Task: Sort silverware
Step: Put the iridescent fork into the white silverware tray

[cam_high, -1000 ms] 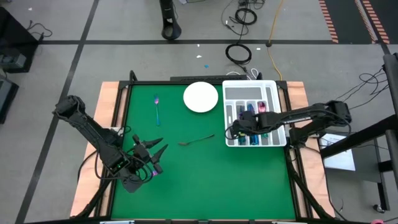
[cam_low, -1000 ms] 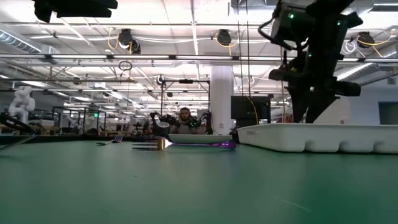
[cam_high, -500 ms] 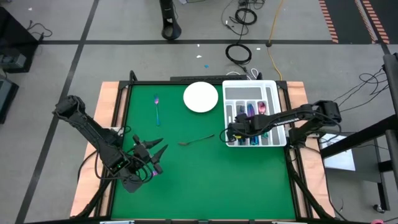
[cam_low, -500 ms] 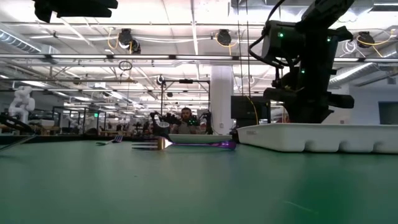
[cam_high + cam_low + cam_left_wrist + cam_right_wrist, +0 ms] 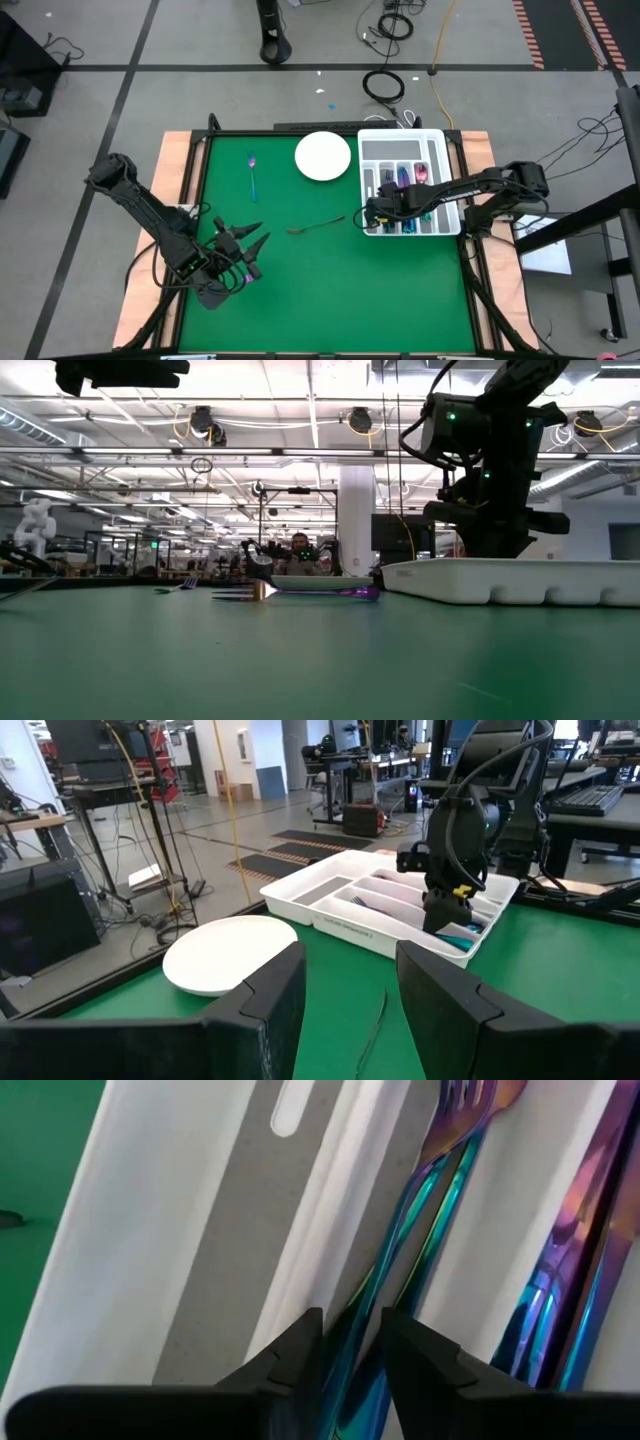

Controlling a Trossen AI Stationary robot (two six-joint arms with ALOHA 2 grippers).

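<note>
The silverware is iridescent blue-purple. A fork point(image 5: 253, 175) lies on the green mat at the far left, and a fork point(image 5: 315, 225) lies flat near the middle point(image 5: 250, 593). More pieces lie in the slots of the white tray point(image 5: 405, 185) at the far right. My right gripper point(image 5: 372, 212) reaches down into the tray's second slot from the left, at its near end, part open around a fork point(image 5: 440, 1170) lying there. My left gripper point(image 5: 245, 250) hovers over the mat's near left, open and level, with nothing between its fingers point(image 5: 345, 990). My right gripper has the fork's handle point(image 5: 352, 1342) between its two fingers, which come steeply from above and stand on either side of the handle. The fork lies lengthwise in the tray slot, its tines point(image 5: 470, 1100) pointing away, beside a second handle. Whether it is lifted off the slot floor I cannot tell.
A white round plate point(image 5: 322, 156) sits at the far edge, just left of the tray. The tray's walls point(image 5: 510, 580) rise around my right fingertips. Open green mat stretches between the two arms and along the near edge.
My right gripper has sunk into the tray's second slot from the left and edged slightly toward the table's left, then stopped. The two forks on the mat have stayed put.
</note>
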